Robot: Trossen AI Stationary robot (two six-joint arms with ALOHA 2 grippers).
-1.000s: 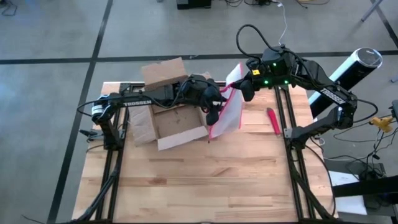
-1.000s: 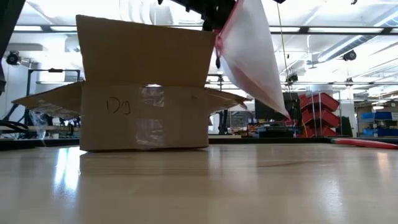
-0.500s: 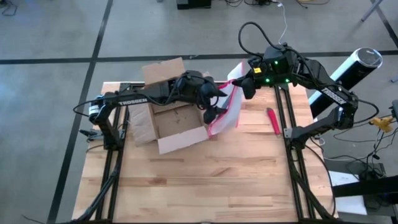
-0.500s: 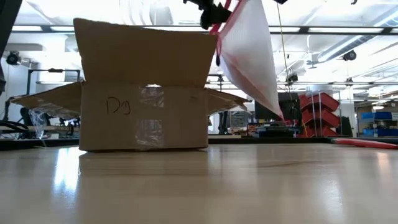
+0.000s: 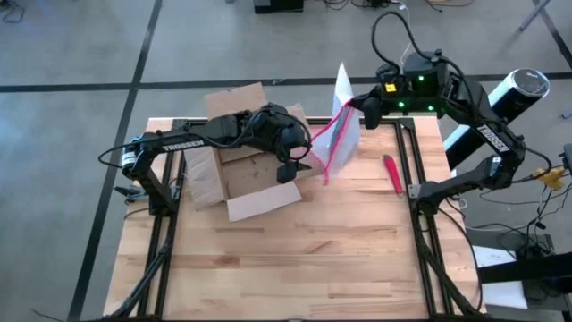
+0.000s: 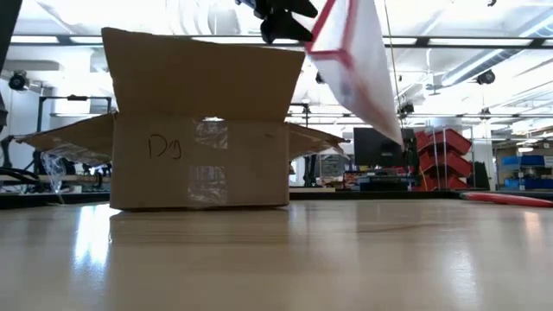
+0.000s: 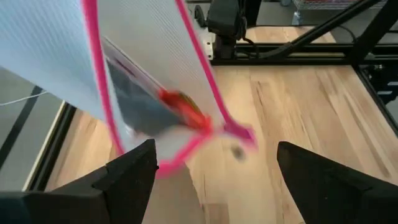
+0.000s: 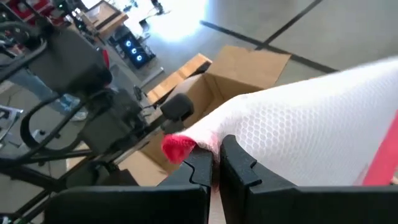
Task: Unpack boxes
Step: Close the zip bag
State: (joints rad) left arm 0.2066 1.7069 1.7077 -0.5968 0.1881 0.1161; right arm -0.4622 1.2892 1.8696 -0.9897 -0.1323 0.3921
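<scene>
Nearest me in the low view is bare table [image 6: 285,259], pale wood planks with a slight sheen. On it sits one box [image 6: 200,130], brown corrugated cardboard, flaps up and out, a strip of clear tape down its front and pen marks beside the tape. From above, the box [image 5: 241,161] lies on the table's left rear part, open, its inside plain brown, four flaps spread.

Over the box's right edge I have the left gripper [image 5: 288,168]. Its two dark fingers [image 7: 130,177] stand wide apart and hold nothing; the pouch hangs just ahead of them.

I count one pouch [image 5: 335,134], a flat translucent bag with a honeycomb weave, pink along its edges, with a dark item and an orange-red bit inside it seen from the left wrist [image 7: 149,93]. It hangs in the air, tilted, clear of the table, just right of the box. In the low view its lower end is below the box's top.

The right gripper [image 5: 368,109] is at the pouch's upper end, near the table's rear edge. Its fingers [image 8: 199,171] are pinched together on the pouch's pink corner [image 8: 180,146].

Farther right, one red pen-like stick [image 5: 391,173] lies flat on the wood, apart from all else.
</scene>
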